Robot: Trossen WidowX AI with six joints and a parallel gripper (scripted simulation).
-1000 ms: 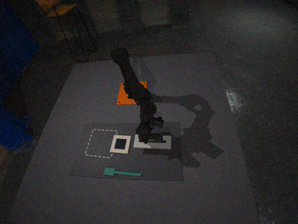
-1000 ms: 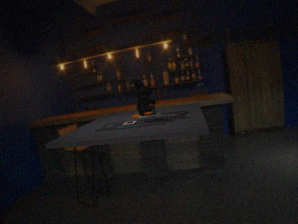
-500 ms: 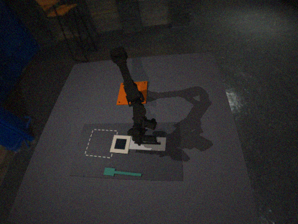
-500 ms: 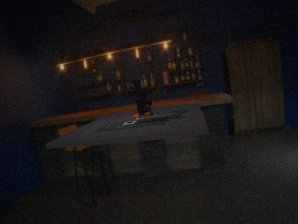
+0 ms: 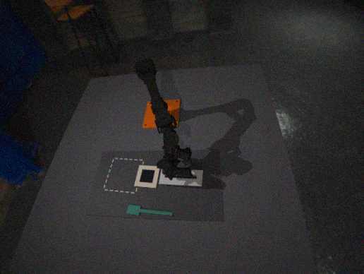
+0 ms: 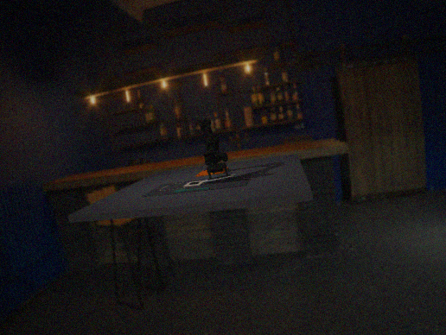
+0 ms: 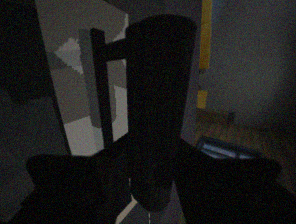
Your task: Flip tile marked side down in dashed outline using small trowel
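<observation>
The white tile (image 5: pixel 140 181) (image 6: pixel 196 183) lies on the dark mat (image 5: pixel 197 206) with its dark marked square facing up, just right of the dashed outline (image 5: pixel 127 159). My gripper (image 5: pixel 171 172) (image 6: pixel 214 167) (image 7: pixel 150 133) is right of the tile, low over the trowel's light grey blade (image 5: pixel 195 178) (image 7: pixel 75 132). It is shut on the thick dark handle (image 7: pixel 160 90) of the trowel (image 5: pixel 185 169). The trowel's thin dark bracket (image 7: pixel 98 85) shows beside the handle in the wrist view. I cannot tell whether the blade touches the mat.
A flat teal trowel-shaped piece (image 5: pixel 148 211) lies near the mat's front edge. The arm stands on an orange base plate (image 5: pixel 174 106) on the grey table (image 5: pixel 106 106) (image 6: pixel 259 190). The room is dim, with a bar counter behind.
</observation>
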